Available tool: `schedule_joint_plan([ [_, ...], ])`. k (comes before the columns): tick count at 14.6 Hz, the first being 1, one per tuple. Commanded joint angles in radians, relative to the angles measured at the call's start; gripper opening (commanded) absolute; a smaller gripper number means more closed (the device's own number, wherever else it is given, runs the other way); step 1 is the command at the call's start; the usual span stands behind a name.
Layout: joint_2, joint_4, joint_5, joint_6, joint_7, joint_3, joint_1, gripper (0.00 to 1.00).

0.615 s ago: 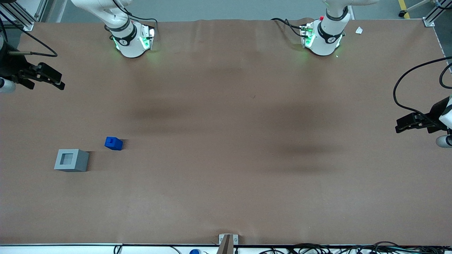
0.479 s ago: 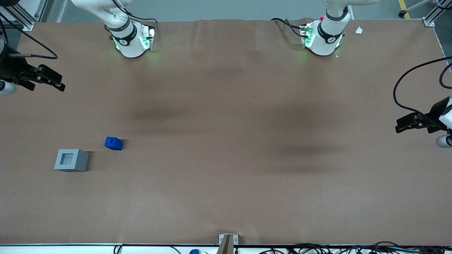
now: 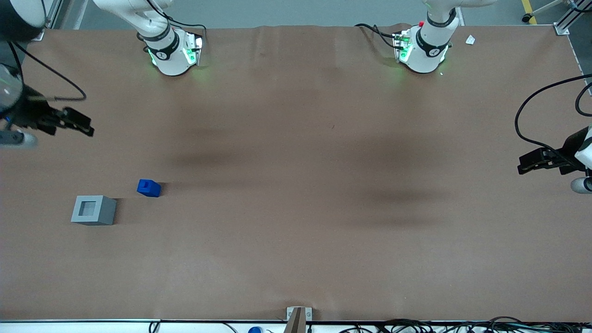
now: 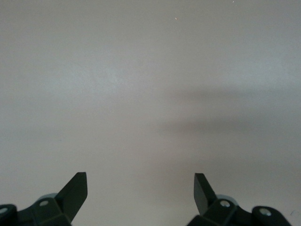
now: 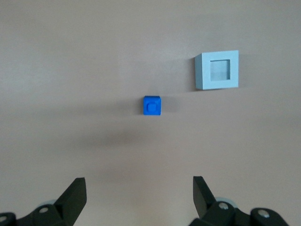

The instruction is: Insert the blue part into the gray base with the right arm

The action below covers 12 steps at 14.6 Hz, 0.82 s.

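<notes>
The blue part is a small bright-blue block standing on the brown table, a little farther from the front camera than the gray base and beside it. The gray base is a light-gray cube with a square hollow in its top. My right gripper hangs high above the table at the working arm's end, farther from the front camera than both objects, open and empty. In the right wrist view the blue part and gray base lie ahead of the open gripper, well apart from it.
The two arm bases stand at the table's edge farthest from the front camera. A small mount sits at the near edge, with cables along it.
My right gripper has moved nearer to the front camera and a little toward the blue part. The blue part and gray base have not moved.
</notes>
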Motion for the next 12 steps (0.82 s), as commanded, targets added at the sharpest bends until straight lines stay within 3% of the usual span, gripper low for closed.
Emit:
schedule_joint_plan([
  [1,0.11,-0.014,-0.008,0.103,0.009,0.006,-0.039,1.0],
  [7,0.19,-0.198,-0.005,0.405,0.009,0.008,-0.039,1.0],
  [12,0.233,-0.336,0.001,0.601,0.017,0.009,-0.034,0.92],
])
